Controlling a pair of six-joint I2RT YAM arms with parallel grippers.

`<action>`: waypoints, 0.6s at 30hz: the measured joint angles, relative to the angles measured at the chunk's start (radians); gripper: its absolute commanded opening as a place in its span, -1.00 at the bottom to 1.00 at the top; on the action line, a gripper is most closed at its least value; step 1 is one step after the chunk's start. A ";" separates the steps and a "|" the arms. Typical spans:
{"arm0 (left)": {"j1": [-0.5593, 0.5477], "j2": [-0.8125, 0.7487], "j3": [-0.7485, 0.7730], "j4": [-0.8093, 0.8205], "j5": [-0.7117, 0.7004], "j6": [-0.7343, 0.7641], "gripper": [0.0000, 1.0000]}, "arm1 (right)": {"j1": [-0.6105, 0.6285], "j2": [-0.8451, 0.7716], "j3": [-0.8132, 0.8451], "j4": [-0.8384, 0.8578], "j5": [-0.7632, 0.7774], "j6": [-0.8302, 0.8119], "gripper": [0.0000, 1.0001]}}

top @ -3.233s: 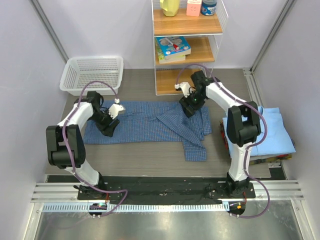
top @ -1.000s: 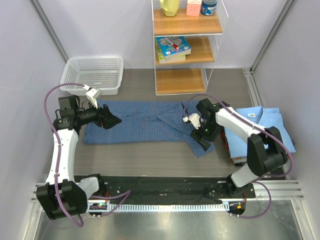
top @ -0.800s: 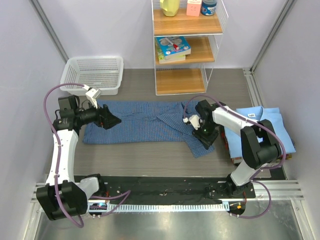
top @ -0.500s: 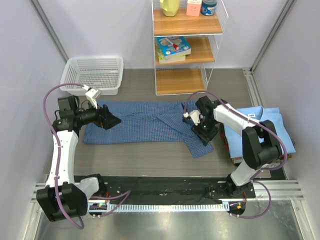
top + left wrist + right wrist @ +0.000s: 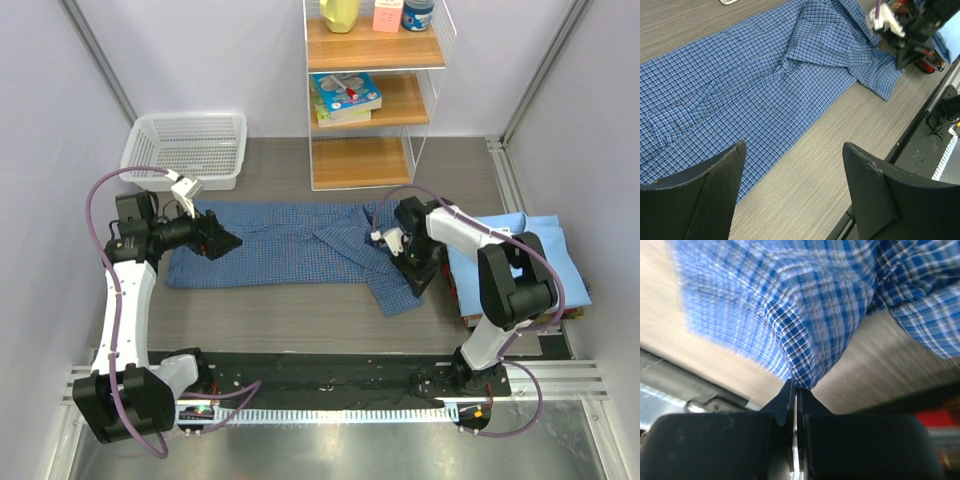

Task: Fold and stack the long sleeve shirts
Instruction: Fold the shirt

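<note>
The dark blue checked long sleeve shirt [image 5: 290, 245] lies spread flat across the table, one sleeve folded over and angled toward the front right. My right gripper [image 5: 418, 280] is down at that sleeve's right edge. In the right wrist view it [image 5: 795, 385] is shut on a pinched fold of the checked cloth [image 5: 815, 315]. My left gripper [image 5: 225, 240] hovers over the shirt's left end. In the left wrist view it [image 5: 794, 147] is open and holds nothing, the shirt [image 5: 765, 85] below it. A folded light blue shirt [image 5: 540, 260] rests at the right.
A white mesh basket [image 5: 185, 148] stands at the back left. A wooden shelf unit [image 5: 372, 90] with books and bottles stands at the back centre. Red items [image 5: 560, 315] stick out from under the light blue shirt. The black base rail [image 5: 330, 375] runs along the near edge.
My right gripper has gone from open to shut, pinching the checked sleeve's edge, and has moved toward the front right. The left arm has moved up.
</note>
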 measured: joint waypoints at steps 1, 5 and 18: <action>0.000 0.000 0.002 -0.005 0.001 0.003 0.52 | 0.001 0.000 0.029 -0.028 -0.016 0.001 -0.97; 0.000 0.000 0.021 -0.037 0.032 0.037 0.50 | 0.070 -0.001 0.263 -0.088 -0.030 -0.025 -0.98; 0.011 0.015 0.037 0.035 0.042 -0.061 0.50 | 0.597 0.446 0.933 -0.119 0.283 -0.318 0.17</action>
